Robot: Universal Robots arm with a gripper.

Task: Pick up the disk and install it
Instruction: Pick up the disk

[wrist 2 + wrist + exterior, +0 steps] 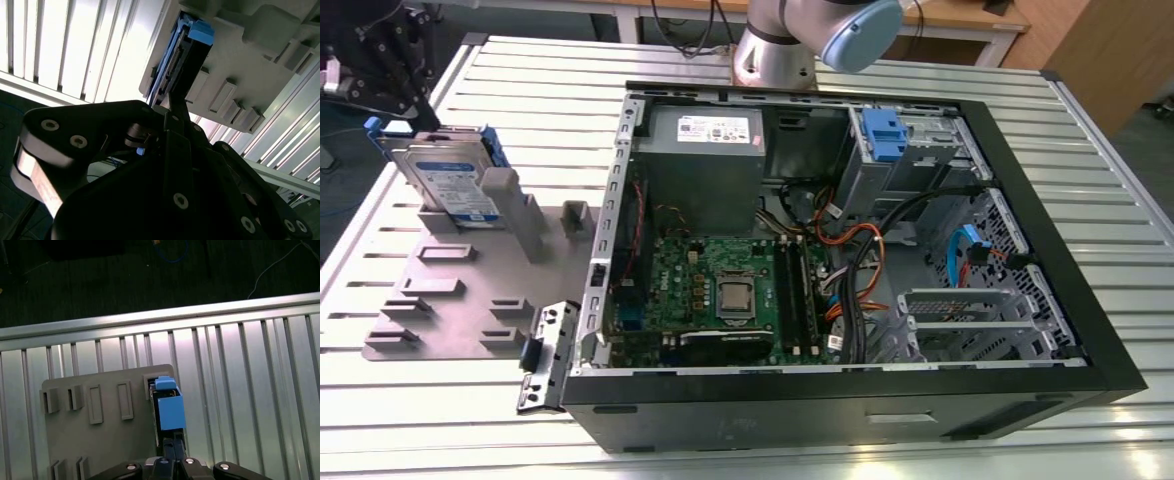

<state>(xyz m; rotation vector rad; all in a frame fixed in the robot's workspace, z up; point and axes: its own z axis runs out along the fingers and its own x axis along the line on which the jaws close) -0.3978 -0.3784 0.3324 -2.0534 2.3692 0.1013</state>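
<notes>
The disk (451,185) stands on edge in a slot of the grey fixture plate (460,325), at the upper left of the exterior view. The plate lies on the slatted metal desk (1094,170), beside the open computer case (854,400), which fills the middle of the frame. The gripper (172,444) hangs right at the disk's blue carrier end in both wrist views. I cannot tell whether it is apart, together or clamped on the carrier. The arm's base (781,50) stands at the top centre, behind the case.
</notes>
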